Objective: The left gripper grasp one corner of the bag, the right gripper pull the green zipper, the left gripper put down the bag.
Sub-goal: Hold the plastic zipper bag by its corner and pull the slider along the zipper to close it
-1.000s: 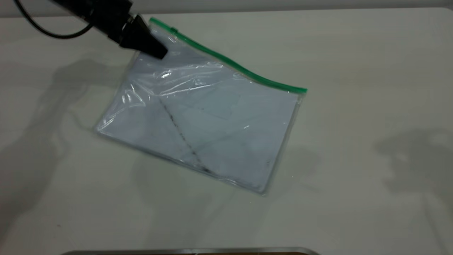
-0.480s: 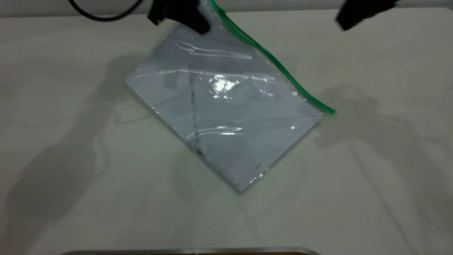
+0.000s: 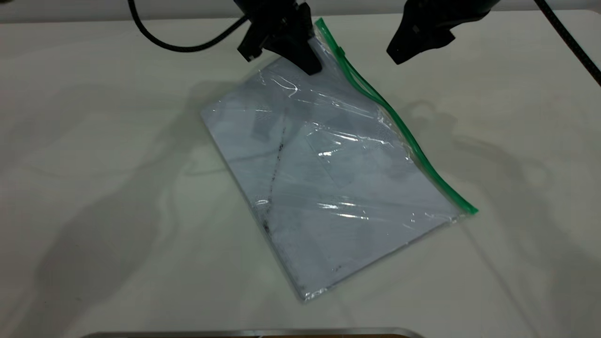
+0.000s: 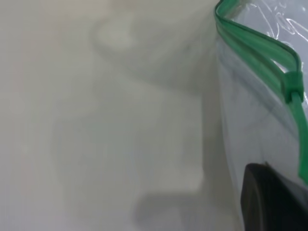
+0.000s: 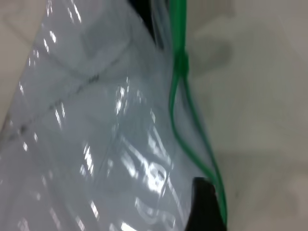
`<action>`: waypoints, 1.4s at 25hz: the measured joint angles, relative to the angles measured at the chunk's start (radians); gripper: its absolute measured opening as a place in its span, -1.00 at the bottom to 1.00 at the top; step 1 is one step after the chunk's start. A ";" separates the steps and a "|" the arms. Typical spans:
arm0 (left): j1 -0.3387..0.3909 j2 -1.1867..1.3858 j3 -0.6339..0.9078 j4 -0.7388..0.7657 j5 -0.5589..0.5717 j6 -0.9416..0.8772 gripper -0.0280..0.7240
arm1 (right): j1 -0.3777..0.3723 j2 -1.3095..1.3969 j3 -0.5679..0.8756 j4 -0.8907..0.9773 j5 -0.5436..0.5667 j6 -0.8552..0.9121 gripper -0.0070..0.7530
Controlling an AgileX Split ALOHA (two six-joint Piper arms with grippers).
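The clear bag [image 3: 328,188] with white paper and a dark diagonal smudge hangs tilted, its lower end on the table. My left gripper [image 3: 307,61] is shut on the bag's upper corner at the top centre; one black finger [image 4: 274,202] presses on the plastic. The green zipper [image 3: 399,126] runs down the bag's right edge. Its slider tab [image 3: 341,50] sits close to the held corner and shows in the left wrist view [image 4: 292,86] and the right wrist view [image 5: 181,62]. My right gripper [image 3: 399,54] hovers just right of the slider, apart from it.
The white table [image 3: 94,188] spreads around the bag. Black cables trail from the left arm [image 3: 188,44] and the right arm [image 3: 573,42]. A metal edge [image 3: 253,333] lies along the near side.
My left gripper has carried the bag's corner to the right, and the bag has swung so the zipper runs steeply downward. My right gripper has come in from the top right toward the slider.
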 joint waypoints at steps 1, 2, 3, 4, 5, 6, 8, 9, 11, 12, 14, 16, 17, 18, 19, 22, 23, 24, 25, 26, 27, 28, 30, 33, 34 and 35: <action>-0.004 0.002 0.000 0.000 0.000 0.001 -0.78 | 0.000 0.001 0.000 0.036 -0.004 -0.028 0.54; -0.011 0.002 0.000 0.000 0.000 0.004 -0.78 | 0.000 0.001 0.000 0.077 -0.006 -0.061 0.54; -0.017 0.003 0.000 -0.002 0.000 0.010 -0.78 | 0.000 0.001 0.000 0.111 -0.007 -0.096 0.54; -0.022 0.003 0.000 -0.008 0.000 0.020 -0.78 | 0.000 0.001 0.000 0.150 -0.007 -0.124 0.54; -0.029 0.003 0.000 -0.017 0.000 0.028 -0.78 | 0.000 0.004 0.000 0.191 -0.005 -0.158 0.54; -0.035 0.003 0.000 -0.029 0.000 0.039 -0.78 | 0.000 0.007 0.000 0.231 0.001 -0.192 0.54; -0.045 0.003 0.000 -0.055 0.000 0.049 -0.78 | 0.000 0.018 0.000 0.292 0.023 -0.242 0.54; -0.049 0.003 0.000 -0.067 0.000 0.051 -0.78 | 0.000 0.022 0.000 0.313 0.034 -0.263 0.54; -0.053 0.003 0.000 -0.086 -0.001 0.052 -0.78 | 0.000 0.032 0.000 0.338 0.056 -0.284 0.54; -0.052 0.003 0.000 -0.090 -0.002 0.052 -0.78 | 0.000 0.036 0.000 0.341 0.063 -0.288 0.54; -0.052 0.004 0.000 -0.092 -0.005 0.052 -0.78 | 0.000 0.046 0.000 0.344 0.068 -0.293 0.54; -0.052 0.004 0.000 -0.095 -0.011 0.052 -0.78 | 0.000 0.054 0.000 0.349 0.076 -0.293 0.54; -0.052 0.004 0.000 -0.096 -0.012 0.052 -0.78 | 0.000 0.059 0.000 0.355 0.083 -0.294 0.54; -0.052 0.004 0.000 -0.098 -0.015 0.051 -0.78 | 0.000 0.066 0.000 0.359 0.093 -0.294 0.54; -0.052 0.004 0.000 -0.099 -0.017 0.052 -0.78 | 0.000 0.070 0.000 0.362 0.101 -0.294 0.54; -0.052 0.004 0.000 -0.105 -0.019 0.052 -0.78 | 0.000 0.078 0.000 0.368 0.119 -0.295 0.53; -0.052 0.004 0.000 -0.105 -0.019 0.053 -0.78 | 0.000 0.079 0.000 0.368 0.124 -0.295 0.51; -0.052 0.004 0.000 -0.105 -0.019 0.054 -0.78 | 0.000 0.080 0.000 0.371 0.127 -0.295 0.48; -0.052 0.004 0.000 -0.105 -0.019 0.054 -0.78 | 0.000 0.080 0.000 0.371 0.130 -0.295 0.43; -0.052 0.004 0.000 -0.105 -0.019 0.054 -0.78 | 0.000 0.080 0.000 0.372 0.132 -0.295 0.37; -0.052 0.004 0.000 -0.108 -0.019 0.054 -0.78 | 0.000 0.080 0.000 0.373 0.133 -0.295 0.31; -0.052 0.004 0.000 -0.112 -0.019 0.054 -0.78 | 0.000 0.080 0.000 0.373 0.134 -0.295 0.23; -0.052 0.004 0.000 -0.117 -0.019 0.054 -0.78 | 0.000 0.080 0.000 0.373 0.134 -0.295 0.06; -0.052 0.004 0.000 -0.120 -0.019 0.055 -0.78 | 0.000 0.080 0.000 0.373 0.128 -0.296 -0.23; -0.052 0.004 0.000 -0.120 -0.019 0.056 -0.78 | 0.000 0.080 0.000 0.373 0.127 -0.296 -0.30; -0.052 0.004 0.000 -0.121 -0.018 0.056 -0.78 | 0.000 0.080 0.000 0.373 0.125 -0.296 -0.38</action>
